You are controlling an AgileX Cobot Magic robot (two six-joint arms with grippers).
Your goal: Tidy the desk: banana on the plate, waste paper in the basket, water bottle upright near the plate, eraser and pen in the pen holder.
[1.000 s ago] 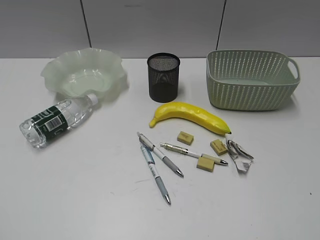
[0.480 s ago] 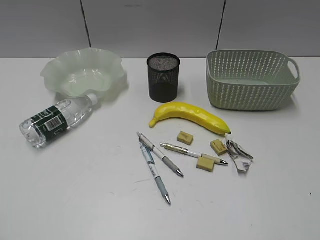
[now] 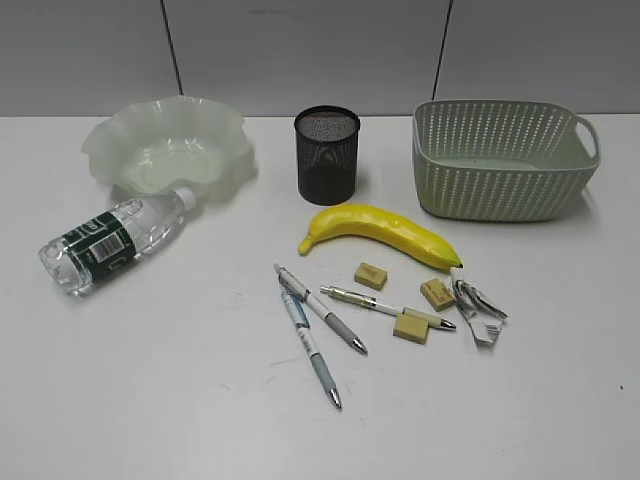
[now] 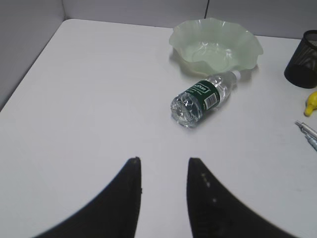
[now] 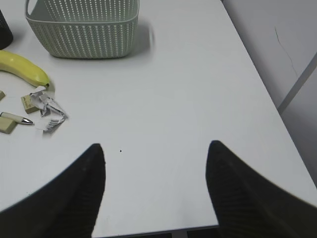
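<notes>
Nothing is tidied yet. L of the pen holder (image 3: 327, 154): plate (image 3: 165, 145) sitting empty, water bottle (image 3: 112, 238) lying flat just beside it. In front: banana (image 3: 380, 233), three pens (image 3: 320, 308), three erasers (image 3: 412, 327); waste paper (image 3: 478, 311) to the R. Basket (image 3: 503, 158) R, empty. Left gripper (image 4: 163, 198) and right gripper (image 5: 156, 183) are hovering spread, grasping nothing; path unobstructed.

Behind the work surface I see a pale grey wall (image 3: 300, 55) made of flat panels, with thin dark seams (image 3: 172, 45) running down between them. On the right side another grey panel (image 5: 292, 44) stands close. The light is even and soft.
</notes>
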